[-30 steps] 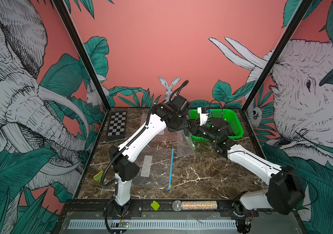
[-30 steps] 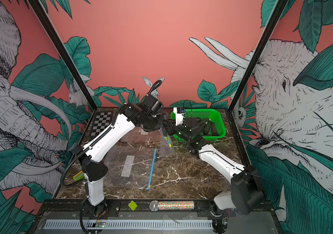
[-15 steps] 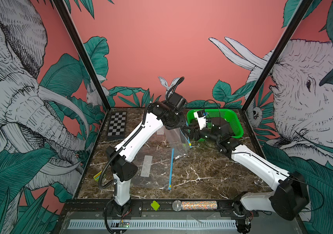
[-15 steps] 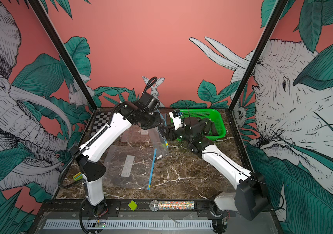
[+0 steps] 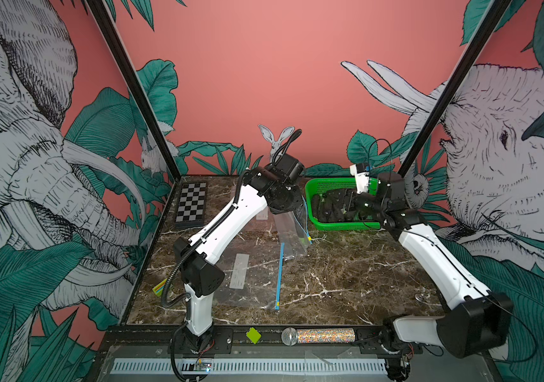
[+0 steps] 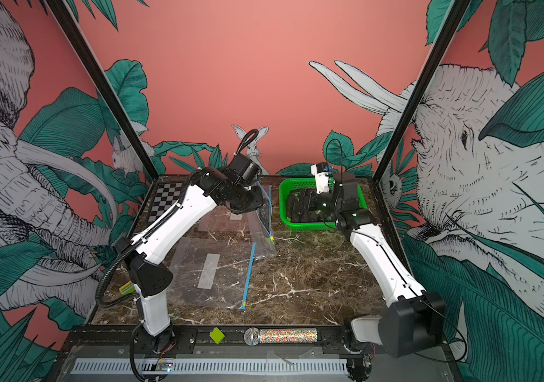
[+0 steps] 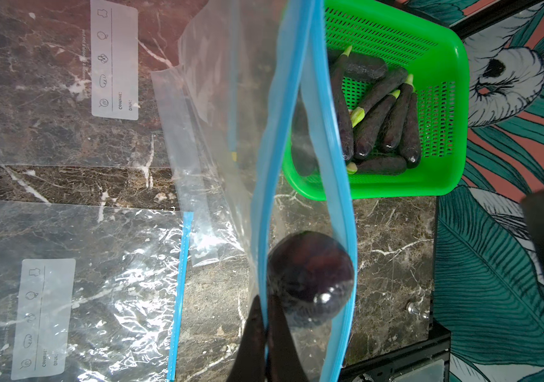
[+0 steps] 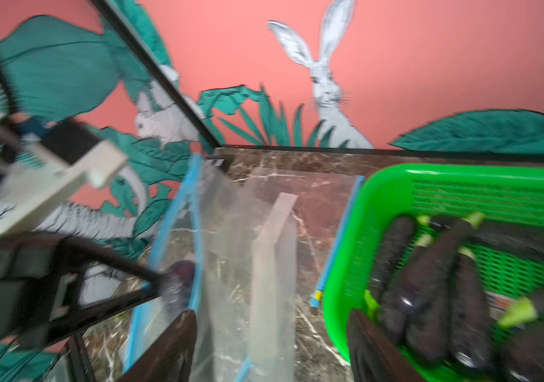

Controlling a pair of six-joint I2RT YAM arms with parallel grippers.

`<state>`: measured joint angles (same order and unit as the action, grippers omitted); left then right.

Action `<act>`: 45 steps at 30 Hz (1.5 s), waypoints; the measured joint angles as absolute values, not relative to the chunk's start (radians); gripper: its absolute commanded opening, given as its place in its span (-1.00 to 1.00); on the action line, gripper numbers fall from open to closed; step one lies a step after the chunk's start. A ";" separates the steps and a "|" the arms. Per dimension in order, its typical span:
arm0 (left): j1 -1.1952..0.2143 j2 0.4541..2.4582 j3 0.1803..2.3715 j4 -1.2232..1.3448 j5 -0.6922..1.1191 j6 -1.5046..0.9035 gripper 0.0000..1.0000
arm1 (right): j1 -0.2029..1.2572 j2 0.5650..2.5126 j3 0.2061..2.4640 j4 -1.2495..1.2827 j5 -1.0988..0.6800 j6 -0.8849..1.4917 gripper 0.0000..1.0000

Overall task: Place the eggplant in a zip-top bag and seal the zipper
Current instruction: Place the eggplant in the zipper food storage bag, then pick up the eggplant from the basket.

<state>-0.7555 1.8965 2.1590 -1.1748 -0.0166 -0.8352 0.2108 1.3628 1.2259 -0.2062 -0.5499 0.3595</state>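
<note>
Eggplant (image 7: 310, 277) inside zip-top bag (image 5: 292, 228) pinched by left gripper (image 7: 265, 314) — right gripper (image 8: 270, 316) empty, splayed, one o'clock — zipper (image 7: 297, 76) unsealed.

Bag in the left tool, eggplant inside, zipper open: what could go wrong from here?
1. The left tool pinches only one lip of the bag; the eggplant's weight could pull the film out.
2. The eggplant sits high, by the pinch and near the open zipper, so sealing may jam on it.
3. The open right tool is high over the table, moving away; it could snag the bag on its way back.
</note>
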 measured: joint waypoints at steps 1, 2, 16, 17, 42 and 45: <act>-0.756 1.896 2.159 -1.174 -0.013 -0.833 -1.00 | 0.191 1.393 1.243 -0.222 -0.537 0.358 0.45; -0.756 1.896 2.159 -1.173 -0.009 -0.830 -1.00 | 0.175 1.431 1.264 -0.240 -0.524 0.355 0.46; -0.770 1.903 2.310 -1.275 -0.098 -0.785 -1.00 | 0.139 2.062 1.769 -0.497 -0.328 0.336 0.49; -0.770 1.903 2.309 -1.275 -0.098 -0.781 -1.00 | 0.141 2.093 1.805 -0.507 -0.320 0.338 0.47; -0.770 1.903 2.235 -1.224 -0.055 -0.767 -1.00 | 0.199 2.357 2.059 -0.701 -0.157 0.424 0.19; -0.770 1.898 2.222 -1.214 -0.046 -0.767 -1.00 | 0.199 2.357 2.060 -0.699 -0.150 0.427 0.00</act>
<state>-0.7696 1.8977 2.2215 -1.2137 -0.0463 -0.7670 0.1986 2.3569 2.0598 -0.6991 -0.1501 0.4274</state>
